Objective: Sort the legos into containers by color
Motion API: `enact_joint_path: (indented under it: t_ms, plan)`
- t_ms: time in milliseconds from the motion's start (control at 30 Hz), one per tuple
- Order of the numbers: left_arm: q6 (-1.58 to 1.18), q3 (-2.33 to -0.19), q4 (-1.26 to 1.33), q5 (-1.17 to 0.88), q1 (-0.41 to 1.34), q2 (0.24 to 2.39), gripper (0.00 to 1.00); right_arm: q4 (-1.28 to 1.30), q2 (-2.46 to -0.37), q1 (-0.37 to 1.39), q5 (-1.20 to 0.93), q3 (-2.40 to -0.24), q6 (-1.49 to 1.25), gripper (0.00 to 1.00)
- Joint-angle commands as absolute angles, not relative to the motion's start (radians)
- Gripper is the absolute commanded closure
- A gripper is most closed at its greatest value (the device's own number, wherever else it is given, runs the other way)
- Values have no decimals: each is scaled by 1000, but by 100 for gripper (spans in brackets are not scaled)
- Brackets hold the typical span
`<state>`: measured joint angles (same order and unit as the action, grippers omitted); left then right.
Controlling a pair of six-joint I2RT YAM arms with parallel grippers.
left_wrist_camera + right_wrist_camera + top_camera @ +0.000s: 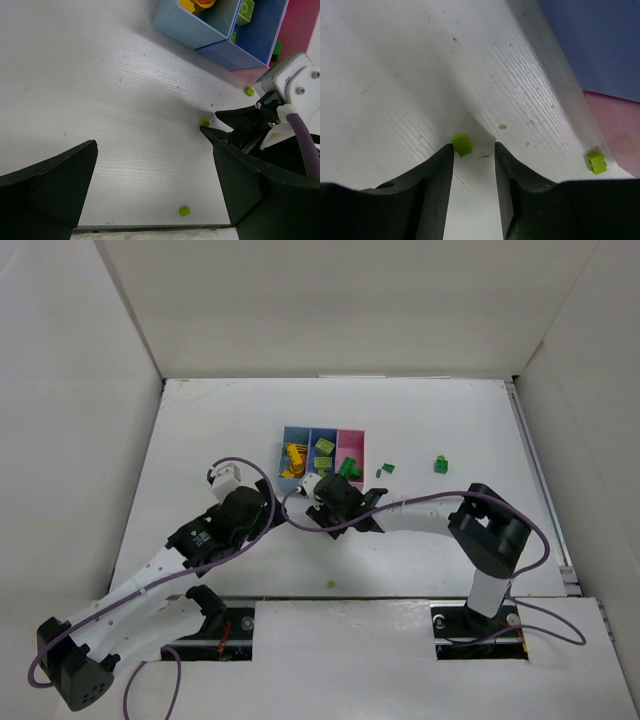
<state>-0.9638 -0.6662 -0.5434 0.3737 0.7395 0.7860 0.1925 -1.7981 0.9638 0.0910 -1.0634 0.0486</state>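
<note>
lego at right jaws' tips, containers beyond

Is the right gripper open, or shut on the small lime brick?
Open. The right gripper shows a gap between its fingers; the lime brick lies on the table by one fingertip, not clamped.

The left arm stretches forward from its corner with the left gripper spread wide and holding nothing, while the right arm bends over to the left, and the right gripper is down low with just a small gap between its two fingers.
</note>
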Motion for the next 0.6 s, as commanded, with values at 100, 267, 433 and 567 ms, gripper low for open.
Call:
enact_joint_path:
  t_ms: [100, 267, 433, 567]
  plan:
    - [-973, -701, -552, 393, 744, 762, 0, 155, -1827, 973, 83, -1101, 46, 68]
    - [-973, -692, -552, 393, 744, 753, 0, 155, -1805, 982, 83, -1083, 37, 76]
    - [-973, -692, -552, 393, 744, 753, 0, 146, -1805, 982, 83, -1083, 28, 86]
    - [-973, -692, -552, 393, 744, 753, 0, 169, -1769, 991, 72, -1104, 28, 90]
